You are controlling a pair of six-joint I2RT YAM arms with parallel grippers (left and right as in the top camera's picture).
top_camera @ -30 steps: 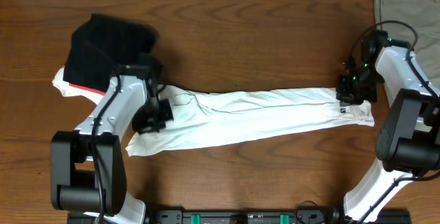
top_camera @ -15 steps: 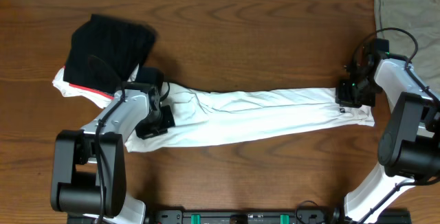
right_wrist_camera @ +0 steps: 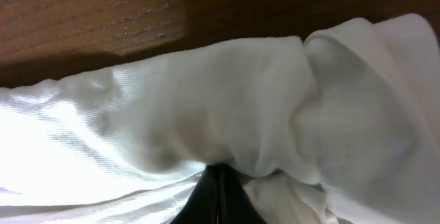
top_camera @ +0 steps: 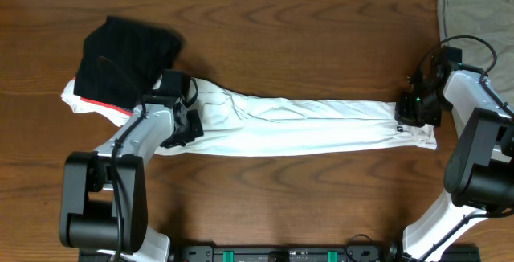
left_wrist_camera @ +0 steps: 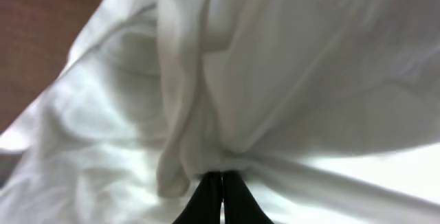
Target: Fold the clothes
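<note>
The clothes, a white T-shirt (top_camera: pixel 305 125), lie stretched into a long narrow band across the table's middle. My left gripper (top_camera: pixel 186 124) is shut on the shirt's left end; in the left wrist view the black fingertips (left_wrist_camera: pixel 221 183) pinch a bunch of white fabric (left_wrist_camera: pixel 275 80). My right gripper (top_camera: pixel 411 114) is shut on the right end, beside a small black tag (top_camera: pixel 399 128). The right wrist view shows its fingertips (right_wrist_camera: pixel 218 176) closed on gathered white cloth (right_wrist_camera: pixel 227 93). No lettering shows.
A black folded garment with a red edge (top_camera: pixel 124 61) lies at the back left, close to my left arm. An olive-grey cloth (top_camera: pixel 474 13) lies flat at the back right corner. Bare wooden table (top_camera: pixel 305 37) runs behind and in front of the shirt.
The shirt has been pulled straighter and tauter. Its left end moved toward the back with my left gripper, and the right gripper stayed in place.
</note>
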